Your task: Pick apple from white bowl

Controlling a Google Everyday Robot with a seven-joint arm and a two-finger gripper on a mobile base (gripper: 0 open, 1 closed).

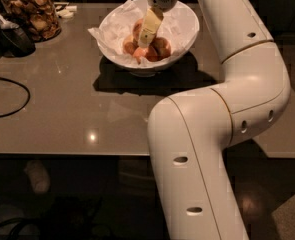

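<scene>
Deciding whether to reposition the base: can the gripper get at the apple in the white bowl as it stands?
Probably yes. The gripper is down inside the white bowl, right at the apple, and nothing covers it; only the other apples crowd close beside it.

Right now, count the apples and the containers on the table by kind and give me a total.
white bowl: 1
apples: 4, all in the white bowl
glass jar: 1
Total: 6
The gripper is down inside the white bowl, among the apples.
</scene>
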